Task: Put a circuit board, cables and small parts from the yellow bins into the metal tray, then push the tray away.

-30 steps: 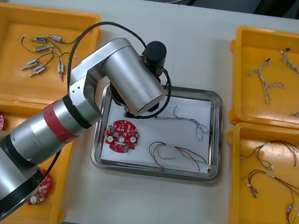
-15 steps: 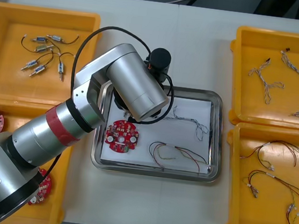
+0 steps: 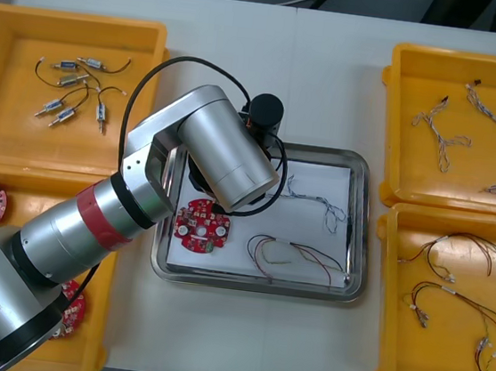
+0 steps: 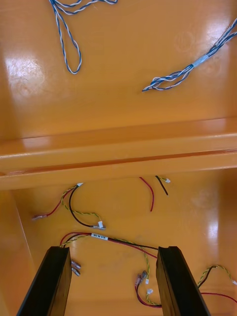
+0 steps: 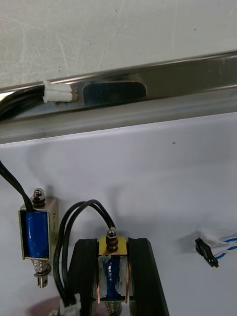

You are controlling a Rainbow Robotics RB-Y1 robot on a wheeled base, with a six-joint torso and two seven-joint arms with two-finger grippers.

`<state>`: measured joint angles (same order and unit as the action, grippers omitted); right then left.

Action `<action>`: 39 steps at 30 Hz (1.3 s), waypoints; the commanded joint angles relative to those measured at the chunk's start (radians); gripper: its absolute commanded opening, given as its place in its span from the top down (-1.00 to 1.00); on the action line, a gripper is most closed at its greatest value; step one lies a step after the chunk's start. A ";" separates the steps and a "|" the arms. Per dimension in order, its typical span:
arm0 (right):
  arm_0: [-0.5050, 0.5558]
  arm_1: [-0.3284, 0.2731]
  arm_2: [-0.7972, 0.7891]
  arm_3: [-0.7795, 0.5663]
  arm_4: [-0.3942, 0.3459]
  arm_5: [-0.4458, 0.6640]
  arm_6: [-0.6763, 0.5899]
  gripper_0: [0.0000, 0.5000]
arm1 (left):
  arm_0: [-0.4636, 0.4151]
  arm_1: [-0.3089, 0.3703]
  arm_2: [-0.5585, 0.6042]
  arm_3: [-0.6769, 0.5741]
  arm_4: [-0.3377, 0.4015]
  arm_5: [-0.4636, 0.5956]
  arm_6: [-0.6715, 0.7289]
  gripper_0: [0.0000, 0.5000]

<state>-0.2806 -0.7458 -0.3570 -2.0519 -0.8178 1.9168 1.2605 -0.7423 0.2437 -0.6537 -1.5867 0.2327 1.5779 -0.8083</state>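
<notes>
Here the left claw pinches a small blue-wound metal part low over the white floor of the shiny metal tray, likely to set it beside its twin part. The right claw, spread, hangs over a yellow bin.

Four bins, one tray. Three boards seen, one in the tray, perhaps more hidden. Eight parts: six in a bin, two in the tray. Four blue-white cables and four red-yellow cables, one of each in the tray.
</notes>
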 commanded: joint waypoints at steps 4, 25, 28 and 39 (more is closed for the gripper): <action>0.009 -0.041 -0.031 -0.027 -0.006 0.003 -0.023 -1.00 | 0.009 -0.024 -0.017 -0.010 -0.006 0.002 0.084 0.86; 0.009 -0.041 -0.031 -0.027 -0.006 0.003 -0.023 -1.00 | 0.008 -0.026 -0.006 -0.032 -0.007 0.013 0.089 -1.00; 0.009 -0.041 -0.031 -0.027 -0.006 0.003 -0.023 -1.00 | 0.004 -0.026 0.009 -0.064 0.005 0.051 0.087 -1.00; 0.009 -0.041 -0.031 -0.027 -0.006 0.003 -0.023 -1.00 | -0.068 -0.004 0.101 -0.141 0.111 0.179 0.087 -1.00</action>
<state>-0.2806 -0.7458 -0.3570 -2.0519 -0.8178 1.9168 1.2605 -0.7488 0.2437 -0.6009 -1.6778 0.3064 1.7243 -0.8034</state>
